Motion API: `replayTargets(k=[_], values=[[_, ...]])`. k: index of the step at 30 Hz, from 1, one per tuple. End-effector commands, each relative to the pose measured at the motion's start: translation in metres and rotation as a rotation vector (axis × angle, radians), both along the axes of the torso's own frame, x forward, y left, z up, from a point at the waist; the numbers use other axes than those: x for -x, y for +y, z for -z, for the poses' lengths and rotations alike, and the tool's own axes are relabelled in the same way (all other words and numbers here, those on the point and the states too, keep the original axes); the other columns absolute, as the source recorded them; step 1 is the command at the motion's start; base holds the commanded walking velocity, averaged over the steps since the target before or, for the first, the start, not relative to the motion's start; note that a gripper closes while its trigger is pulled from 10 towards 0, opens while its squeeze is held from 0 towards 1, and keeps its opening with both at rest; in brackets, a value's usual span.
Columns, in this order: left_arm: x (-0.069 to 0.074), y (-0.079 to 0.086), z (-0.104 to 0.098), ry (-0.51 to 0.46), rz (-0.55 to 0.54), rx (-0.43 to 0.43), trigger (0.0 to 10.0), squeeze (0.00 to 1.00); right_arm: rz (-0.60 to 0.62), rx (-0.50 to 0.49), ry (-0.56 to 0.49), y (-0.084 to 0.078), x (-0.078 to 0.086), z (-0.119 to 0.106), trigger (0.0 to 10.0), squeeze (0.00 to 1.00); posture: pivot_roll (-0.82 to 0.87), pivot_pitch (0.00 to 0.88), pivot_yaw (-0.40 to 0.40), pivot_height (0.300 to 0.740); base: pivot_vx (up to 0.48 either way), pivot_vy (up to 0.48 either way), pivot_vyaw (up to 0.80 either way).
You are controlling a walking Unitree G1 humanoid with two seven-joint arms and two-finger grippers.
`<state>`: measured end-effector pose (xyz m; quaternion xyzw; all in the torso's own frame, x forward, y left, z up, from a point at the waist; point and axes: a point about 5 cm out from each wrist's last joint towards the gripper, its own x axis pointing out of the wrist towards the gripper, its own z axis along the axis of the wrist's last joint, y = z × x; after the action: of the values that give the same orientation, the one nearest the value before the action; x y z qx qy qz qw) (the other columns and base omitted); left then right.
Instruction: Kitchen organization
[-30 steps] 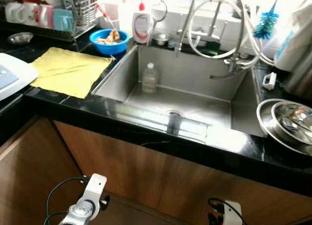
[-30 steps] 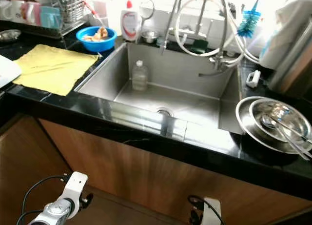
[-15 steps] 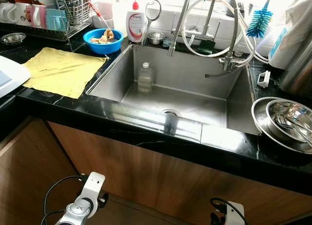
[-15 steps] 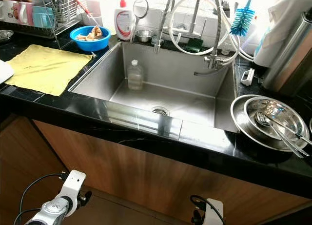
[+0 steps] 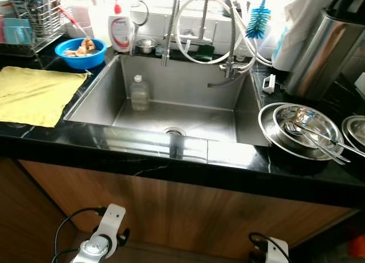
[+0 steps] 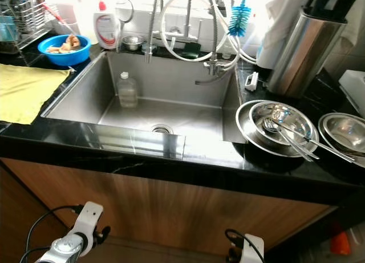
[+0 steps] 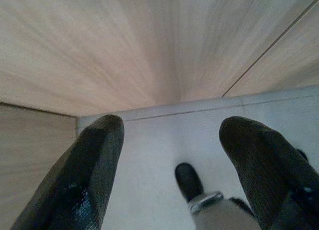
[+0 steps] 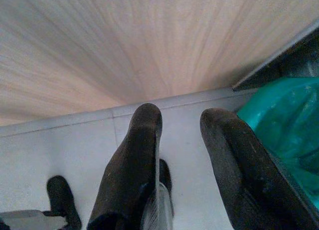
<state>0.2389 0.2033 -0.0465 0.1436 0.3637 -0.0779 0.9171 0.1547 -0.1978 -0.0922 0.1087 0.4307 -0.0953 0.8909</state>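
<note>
A steel sink point(image 5: 97, 92) is set in the black counter point(image 5: 228, 169), and a small clear plastic bottle point(image 5: 138, 93) stands upright in its left half. On the counter right of the sink sit stacked steel bowls point(image 5: 305, 129) with long utensils across them; another steel bowl point(image 6: 345, 132) lies further right. A blue bowl point(image 5: 80, 51) of food scraps and a yellow cloth point(image 5: 31, 94) lie left of the sink. Both arms hang low before the wooden cabinet front. My left gripper point(image 7: 169, 135) is open over the pale floor, holding nothing. My right gripper point(image 8: 179, 125) is also open and holding nothing.
A spring faucet point(image 5: 199, 29) arches over the sink's back, with a soap bottle point(image 5: 120, 33), a small steel cup point(image 5: 146, 45) and a blue brush point(image 5: 259, 15) behind. A tall steel canister point(image 6: 305, 52) stands at the right. A dish rack point(image 5: 28, 23) sits far left. Something teal point(image 8: 284, 125) lies by my right gripper.
The camera has turned to the right: the sink and cloth slid left in the picture and the steel bowls and canister came further into view. Both arms still hang low.
</note>
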Motion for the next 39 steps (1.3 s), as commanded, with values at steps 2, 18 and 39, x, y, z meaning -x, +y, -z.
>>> replayTargets(k=[2,18,39], values=[[0.0018,0.0013,0.0009,0.008,0.013,-0.009,10.0,0.00,-0.002,0.005,-0.015,-0.0011,-0.0024,-0.0014,10.0,0.00,0.10,0.000,-0.088,0.740,0.000,0.000,0.00],[0.0005,-0.0024,0.0009,0.007,0.001,0.011,10.0,0.00,0.017,0.004,-0.012,-0.0020,-0.0003,-0.0007,10.0,0.00,0.11,0.000,-0.094,0.740,0.000,0.019,-0.40],[-0.0021,-0.0019,-0.0011,-0.005,0.014,-0.008,10.0,0.00,0.033,-0.008,-0.022,-0.0018,-0.0028,-0.0017,10.0,0.00,0.11,0.000,-0.092,0.740,0.000,0.188,-0.36]])
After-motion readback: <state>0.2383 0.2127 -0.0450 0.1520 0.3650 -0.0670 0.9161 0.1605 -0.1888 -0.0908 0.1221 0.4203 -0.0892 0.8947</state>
